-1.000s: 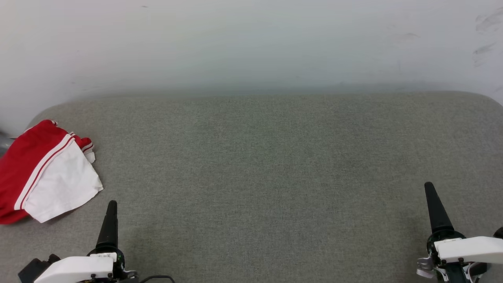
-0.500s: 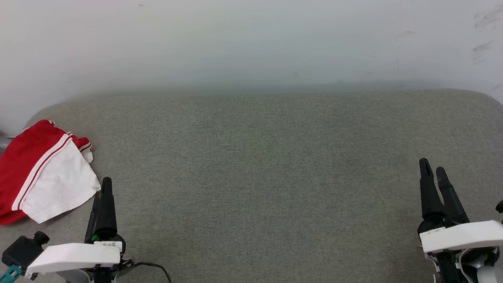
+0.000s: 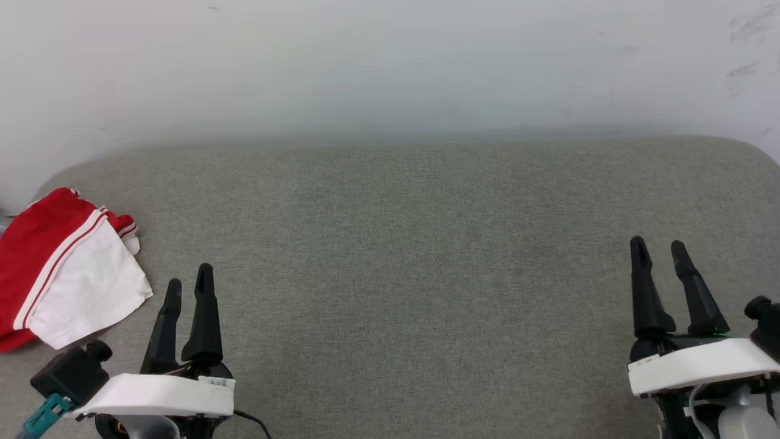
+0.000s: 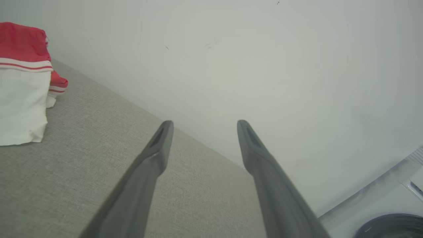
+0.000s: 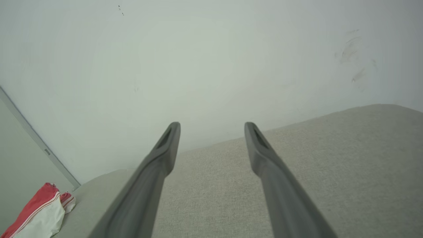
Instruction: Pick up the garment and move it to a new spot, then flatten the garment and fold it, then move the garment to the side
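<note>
- Writing: we see a small white label (image 3: 217, 383) on the pale housing behind the left tool (image 3: 189, 275); its print is too small to read.
- The garment (image 3: 67, 268) shows no lettering on the side turned up, only red cloth, a white sleeve and red-and-white striped trim.
- Garment position: it lies bunched at the far left edge of the grey fabric-covered table (image 3: 396, 244), near the rounded back corner. It is partly cut off by the edge of the head view.
- Left tool: fingers spread wide, nothing between them. It is held up above the near left of the table with its fingers pointing away from the robot, just right of the garment and not touching it.
- Right tool (image 3: 657, 243): fingers spread wide and empty. It sits at the near right of the table, well apart from the garment, fingers pointing toward the wall (image 3: 390, 61).
- Both wrist views look along the parted fingers, over the table top, to the pale wall.
- The wall has dark scuff marks (image 3: 746, 24) at the upper right.
</note>
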`<state>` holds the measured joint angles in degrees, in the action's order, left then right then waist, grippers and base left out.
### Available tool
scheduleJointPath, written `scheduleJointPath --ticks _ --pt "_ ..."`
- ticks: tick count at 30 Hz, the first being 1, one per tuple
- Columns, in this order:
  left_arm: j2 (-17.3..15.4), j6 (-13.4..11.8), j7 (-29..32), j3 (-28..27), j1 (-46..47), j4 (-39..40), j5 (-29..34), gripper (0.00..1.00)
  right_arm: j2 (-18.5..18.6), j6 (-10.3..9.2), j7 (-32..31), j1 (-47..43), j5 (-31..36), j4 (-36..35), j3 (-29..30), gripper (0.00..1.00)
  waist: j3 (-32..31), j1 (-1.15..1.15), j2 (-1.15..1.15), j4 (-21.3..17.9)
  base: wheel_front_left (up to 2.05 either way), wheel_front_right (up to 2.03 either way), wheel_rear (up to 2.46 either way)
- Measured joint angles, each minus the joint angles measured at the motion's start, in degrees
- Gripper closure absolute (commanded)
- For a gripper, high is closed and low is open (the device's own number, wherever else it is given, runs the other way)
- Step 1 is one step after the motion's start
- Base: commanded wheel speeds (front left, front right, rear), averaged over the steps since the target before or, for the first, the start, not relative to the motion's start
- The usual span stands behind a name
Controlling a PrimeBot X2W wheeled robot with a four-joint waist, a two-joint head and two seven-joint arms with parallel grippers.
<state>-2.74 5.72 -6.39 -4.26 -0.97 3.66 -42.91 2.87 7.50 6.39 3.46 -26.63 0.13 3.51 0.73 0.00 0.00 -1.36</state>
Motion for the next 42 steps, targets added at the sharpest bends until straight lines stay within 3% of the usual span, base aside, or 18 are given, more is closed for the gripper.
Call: scheduleJointPath --ticks 18,36,42 --pt "-0.11 -3.3 -2.87 6.6 -1.19 2.7 18.94 0.0 0.0 0.0 2.75 -0.08 15.78 -0.27 -1.22 0.0 0.51 0.0 0.0 -0.51 0.0 0.0 0.0" --pt "-2.49 -8.33 -5.42 12.73 -2.36 -1.75 30.2 0.0 0.01 0.02 5.44 -0.25 28.26 0.02 -2.59 0.0 0.81 0.0 0.0 -1.06 0.0 0.0 0.0" --pt "-1.77 -7.86 -6.03 11.2 -2.67 -1.74 29.32 0.0 0.02 0.02 6.1 -0.43 28.0 0.53 -2.68 0.0 0.87 0.0 0.0 -1.18 0.0 0.0 0.0"
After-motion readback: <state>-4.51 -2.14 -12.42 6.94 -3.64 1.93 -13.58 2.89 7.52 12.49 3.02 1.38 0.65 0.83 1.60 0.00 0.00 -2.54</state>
